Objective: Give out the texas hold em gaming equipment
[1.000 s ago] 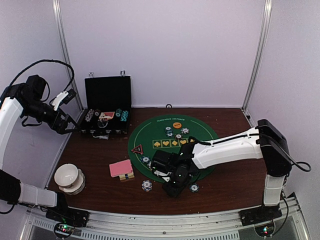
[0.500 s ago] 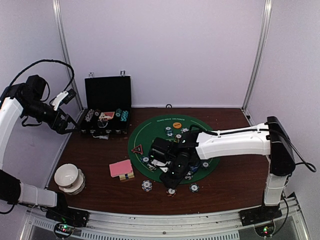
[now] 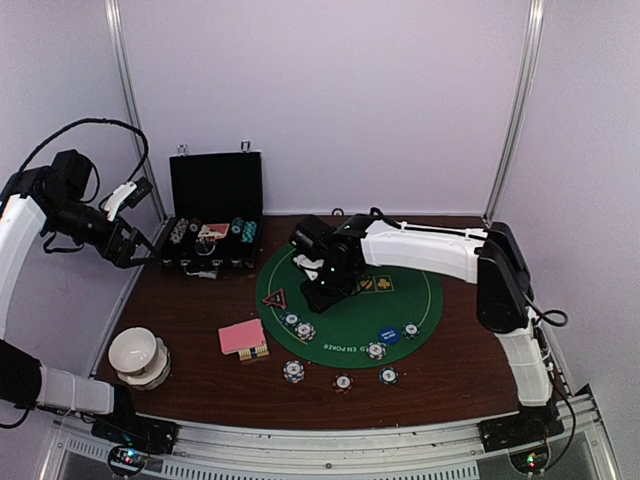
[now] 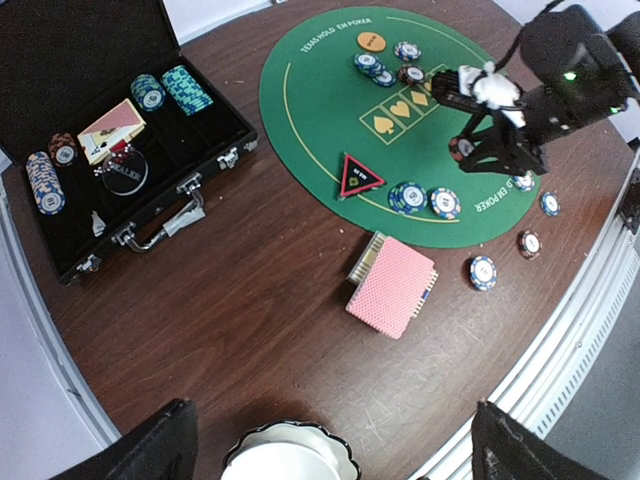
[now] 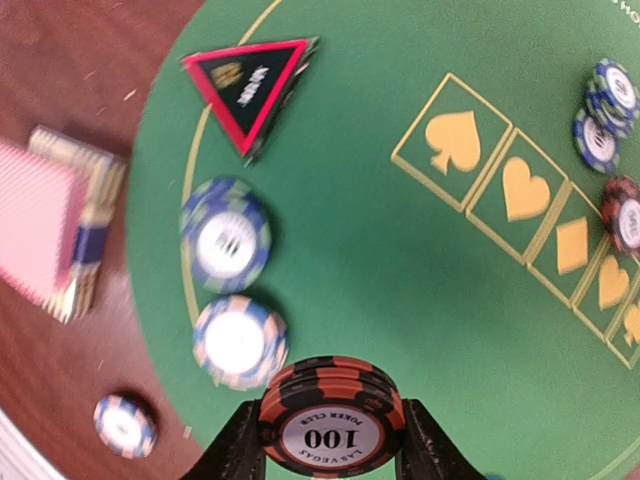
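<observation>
My right gripper (image 3: 318, 292) (image 5: 332, 455) is shut on a small stack of red-and-black "100" poker chips (image 5: 332, 410) and holds it above the left part of the round green mat (image 3: 410, 290); it also shows in the left wrist view (image 4: 465, 150). Below it lie two blue-white chips (image 5: 225, 235) and the red triangle marker (image 5: 250, 80) (image 3: 274, 297). Pink-backed cards (image 3: 242, 336) (image 4: 392, 287) lie on the table left of the mat. A blue disc (image 3: 388, 335) is on the mat's front; an orange disc (image 4: 371, 41) is at its back. My left gripper (image 3: 138, 252) (image 4: 335, 450) is open, high above the table's left side.
The open black case (image 3: 215, 190) with chips and cards stands at the back left. A white bowl (image 3: 138, 355) sits at the front left. A patterned card box (image 4: 365, 258) lies under the pink cards. Loose chips (image 3: 342, 382) lie on the wood in front of the mat.
My right gripper has lifted from the mat's front edge and moved back and left over the mat with the chip stack. The blue disc and front chips are now uncovered. The left arm is still.
</observation>
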{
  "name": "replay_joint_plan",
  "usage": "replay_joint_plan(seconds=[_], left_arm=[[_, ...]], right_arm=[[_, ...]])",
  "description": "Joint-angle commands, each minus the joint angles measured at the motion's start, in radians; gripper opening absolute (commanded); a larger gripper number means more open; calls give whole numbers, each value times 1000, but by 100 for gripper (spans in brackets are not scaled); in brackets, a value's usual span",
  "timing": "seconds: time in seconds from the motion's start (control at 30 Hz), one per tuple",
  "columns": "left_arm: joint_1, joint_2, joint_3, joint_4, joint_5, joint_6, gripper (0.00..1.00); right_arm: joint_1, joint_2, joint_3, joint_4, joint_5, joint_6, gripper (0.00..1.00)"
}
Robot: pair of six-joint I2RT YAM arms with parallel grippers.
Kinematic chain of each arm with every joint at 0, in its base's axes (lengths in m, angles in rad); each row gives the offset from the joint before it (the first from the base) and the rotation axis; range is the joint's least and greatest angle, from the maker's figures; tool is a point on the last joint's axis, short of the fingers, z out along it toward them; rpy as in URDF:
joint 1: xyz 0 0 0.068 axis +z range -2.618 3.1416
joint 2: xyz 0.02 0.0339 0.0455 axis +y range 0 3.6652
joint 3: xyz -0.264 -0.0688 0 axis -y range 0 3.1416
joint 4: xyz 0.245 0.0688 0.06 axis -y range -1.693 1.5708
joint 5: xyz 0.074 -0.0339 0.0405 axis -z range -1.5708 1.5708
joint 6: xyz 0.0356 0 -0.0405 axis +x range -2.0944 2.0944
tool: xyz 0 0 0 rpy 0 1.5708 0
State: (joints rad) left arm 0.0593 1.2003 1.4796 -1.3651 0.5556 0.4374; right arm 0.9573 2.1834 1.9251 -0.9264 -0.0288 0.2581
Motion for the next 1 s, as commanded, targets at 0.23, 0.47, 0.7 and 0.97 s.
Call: replay_joint_plan(seconds=[0.23, 0.47, 0.7, 0.97], left_arm=[[5, -19, 4, -15, 35, 9, 98], [5, -19, -8, -15, 36, 24, 98], [5, -18, -39, -14, 41, 46, 98], [5, -20, -68, -15, 30, 61, 98]], right_arm=[[-59, 265, 288, -12, -31, 51, 35], [-64, 322, 337, -5, -66, 75, 40], [-62, 298, 333, -20, -56, 64, 63], [-54, 107, 189, 0, -24, 46, 65]])
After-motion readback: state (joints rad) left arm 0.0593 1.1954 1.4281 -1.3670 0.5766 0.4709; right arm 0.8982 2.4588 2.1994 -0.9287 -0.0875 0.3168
